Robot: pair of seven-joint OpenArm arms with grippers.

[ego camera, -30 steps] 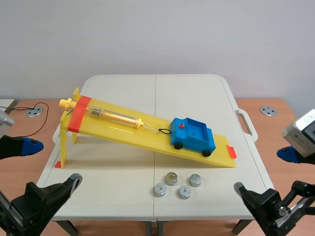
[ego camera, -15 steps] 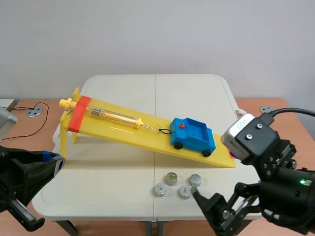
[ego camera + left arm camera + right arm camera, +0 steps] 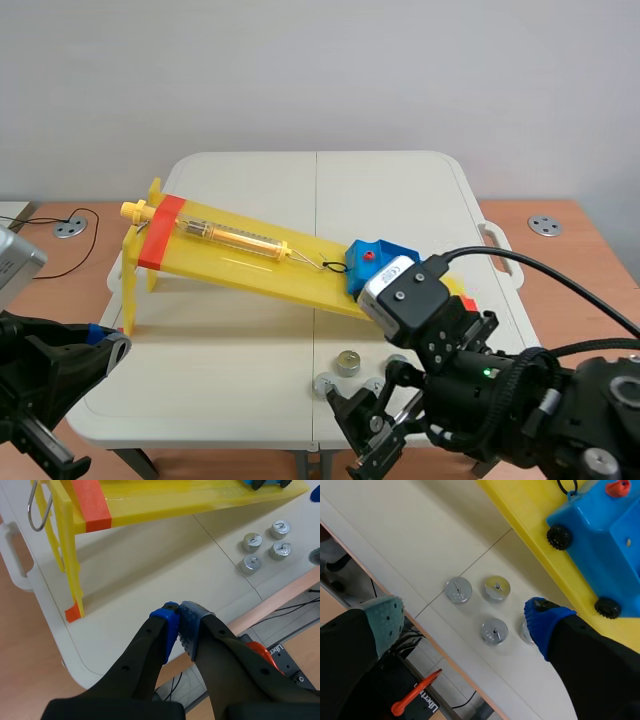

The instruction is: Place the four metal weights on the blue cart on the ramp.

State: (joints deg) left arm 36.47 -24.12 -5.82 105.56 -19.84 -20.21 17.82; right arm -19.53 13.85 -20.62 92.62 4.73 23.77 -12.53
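The left end effector (image 3: 178,611) is clenched on nothing, its two pads pressed together above the near edge of the white surface (image 3: 150,565). Ahead of it stands the raised end of the yellow ramp (image 3: 150,500). Ahead and off to its right, the four metal weights (image 3: 252,542) sit clustered on the surface. The right end effector (image 3: 465,622) is released, fingers wide apart, held over that cluster. Three weights lie between its fingers and the fourth is partly hidden behind its blue pad (image 3: 542,620). Ahead of it, the blue cart (image 3: 600,540) rests on the ramp's low end, apart from the weights.
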